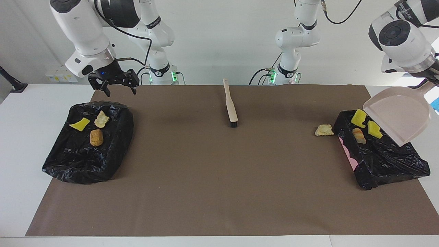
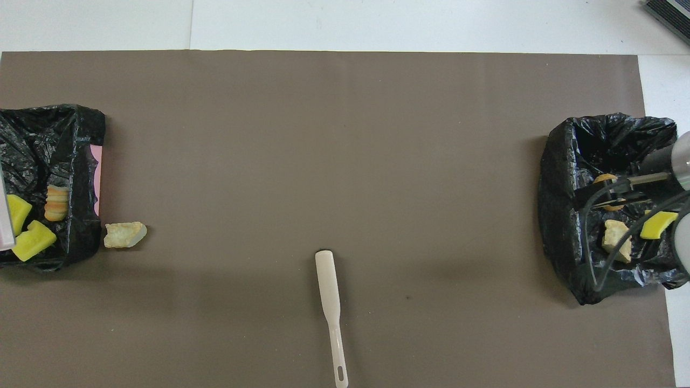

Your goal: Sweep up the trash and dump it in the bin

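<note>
Facing view first: the left gripper (image 1: 432, 76) was clamped on the handle of the pink dustpan (image 1: 399, 115), tilted mouth-down over the bin (image 1: 384, 154) at the left arm's end. One tan chunk (image 1: 324, 130) lay on the mat just beside that bin, toward the table's middle, so the left arm looked far closer to it. The brush (image 1: 231, 108) lay untouched mid-table, its long axis running away from the robots, bristles at the farther end. The right gripper (image 1: 117, 86) hung empty and spread wide above the other bin (image 1: 85, 151).

Overhead view: it showed the stray chunk (image 2: 124, 235) clear of the bin's wall, not touching, but only a sliver of the dustpan at the frame edge.
</note>
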Tool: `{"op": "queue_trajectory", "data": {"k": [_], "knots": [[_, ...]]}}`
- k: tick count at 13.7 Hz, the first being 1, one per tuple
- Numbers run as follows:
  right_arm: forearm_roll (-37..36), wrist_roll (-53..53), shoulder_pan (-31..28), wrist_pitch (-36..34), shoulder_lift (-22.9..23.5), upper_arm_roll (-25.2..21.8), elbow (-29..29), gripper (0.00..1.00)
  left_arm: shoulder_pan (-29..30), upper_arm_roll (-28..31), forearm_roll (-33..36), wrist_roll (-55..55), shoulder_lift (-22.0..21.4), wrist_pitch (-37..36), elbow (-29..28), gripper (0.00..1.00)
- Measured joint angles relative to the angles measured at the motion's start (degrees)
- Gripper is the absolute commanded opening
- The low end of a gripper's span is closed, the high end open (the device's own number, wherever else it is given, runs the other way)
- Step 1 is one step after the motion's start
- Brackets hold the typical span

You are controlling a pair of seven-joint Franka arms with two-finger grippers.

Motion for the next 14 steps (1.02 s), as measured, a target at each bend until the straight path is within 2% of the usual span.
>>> {"op": "queue_trajectory", "data": {"k": [3,6,10,14], "knots": [[0.0,-2.1,0.6,-0.7,0.0,-1.9,0.8,1.0,0.0,-1.4,-8.7,-1.3,0.0,0.0,0.0,0.0],[0.0,-2.1,7.5,-2.3,0.0,-9.7,2.6,1.0,0.0,-1.8,-23.7,-4.1,0.0,-0.7,-0.2,0.0],[0.1,-2.1,8.6,-2.3,0.1,-11.0,2.8,1.0,-0.4,-7.1,-35.2,-21.4,0.3,-2.5,-1.8,0.0],[0.1,-2.1,9.0,-2.3,0.1,-11.0,2.9,1.0,-1.6,-14.2,-42.4,-42.1,2.5,-2.7,-2.7,0.0]]}}
